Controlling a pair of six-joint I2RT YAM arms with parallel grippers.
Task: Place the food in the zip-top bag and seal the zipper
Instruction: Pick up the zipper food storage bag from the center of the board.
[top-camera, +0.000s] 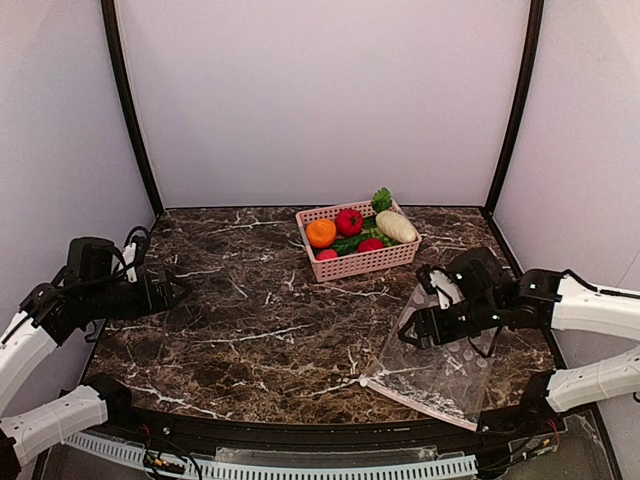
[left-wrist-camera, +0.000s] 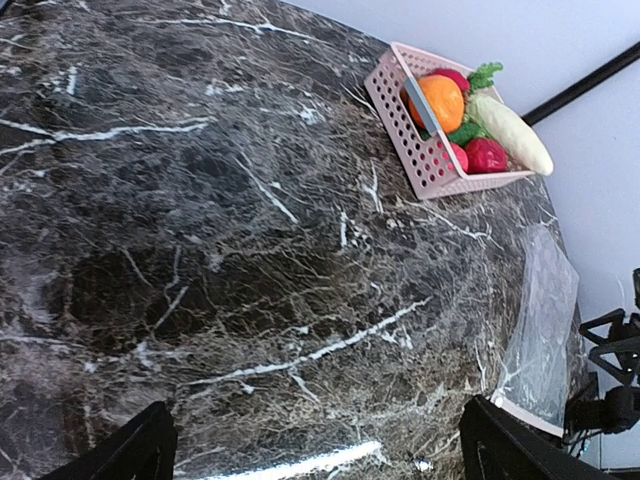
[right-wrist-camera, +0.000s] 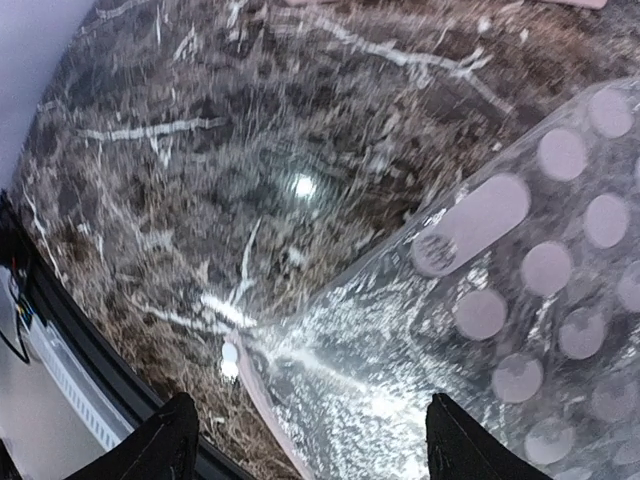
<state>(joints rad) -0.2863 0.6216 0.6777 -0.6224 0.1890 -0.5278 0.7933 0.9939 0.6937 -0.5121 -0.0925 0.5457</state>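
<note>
From above, my right pincer (top-camera: 415, 332) hangs spread over the zip-top bag (top-camera: 440, 378), which lies just nearside of the basket (top-camera: 355, 262) of food (top-camera: 350, 225). Left wrist: my left pincer (left-wrist-camera: 320, 445) gapes, well apart from that basket. Right wrist: the zipper (right-wrist-camera: 262, 395) runs under my parted fingers (right-wrist-camera: 165, 445).

Worktop (top-camera: 250, 320): pink basket (top-camera: 365, 262) near the far edge, right of centre. All the food sits in it: orange fruit (top-camera: 321, 232) on the left, red tomato (top-camera: 349, 221) behind, a second tomato (top-camera: 371, 245) in front, long white vegetable (top-camera: 396, 226) on the right, green leafy piece (top-camera: 382, 199) at the far rim, small pink-red piece (top-camera: 327, 255) at the front-left. Zip-top bag (top-camera: 445, 375) lies at the near-right corner, zipper (top-camera: 420, 405) along its near edge, white slider (top-camera: 362, 382) at the left end. Right gripper (top-camera: 415, 332) is over the bag's far-left part; contact and jaw state unreadable here. Left gripper (top-camera: 172, 290) is at the left edge, well apart from everything.
</note>
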